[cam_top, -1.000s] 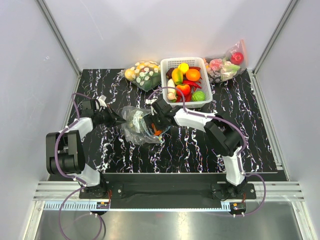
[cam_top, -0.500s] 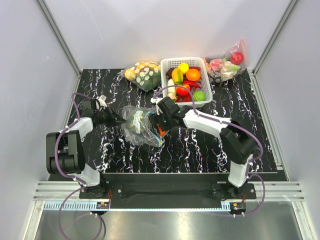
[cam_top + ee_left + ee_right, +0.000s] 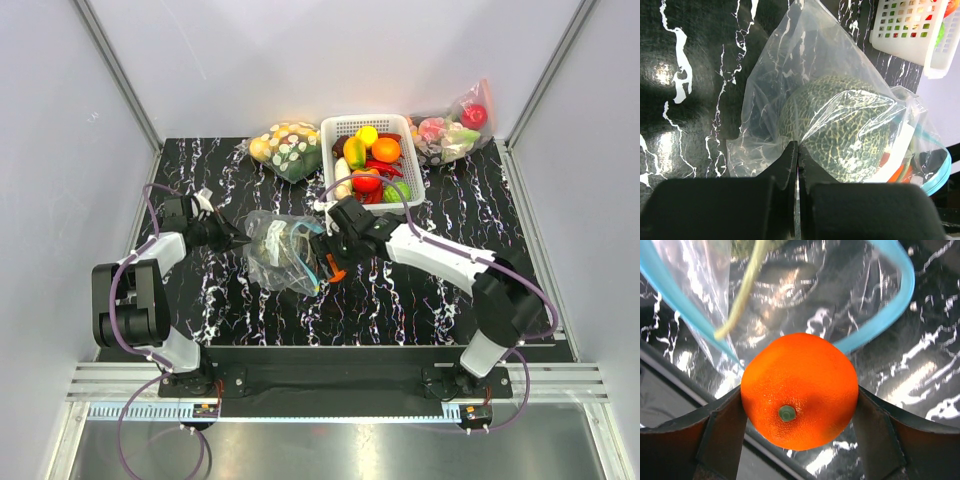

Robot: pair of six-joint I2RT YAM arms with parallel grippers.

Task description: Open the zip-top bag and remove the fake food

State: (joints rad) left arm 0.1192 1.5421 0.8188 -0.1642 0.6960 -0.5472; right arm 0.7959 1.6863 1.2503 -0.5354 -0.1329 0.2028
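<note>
While spread wide, the right end effector [image 3: 800, 422] clamps an orange fruit [image 3: 799, 382].

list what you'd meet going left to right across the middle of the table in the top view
left hand, shut on the bag's film → clear plastic zip-top bag with a teal zip strip → right hand, holding a round orange fake fruit at the bag's mouth

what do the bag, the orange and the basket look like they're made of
Bag: thin clear plastic film, glossy; it creases and the table shows through.
Orange: probably moulded plastic, matte with fine pebbled skin and a green stem nub.
Basket: white rigid plastic, judging by its moulded lattice wall.
</note>
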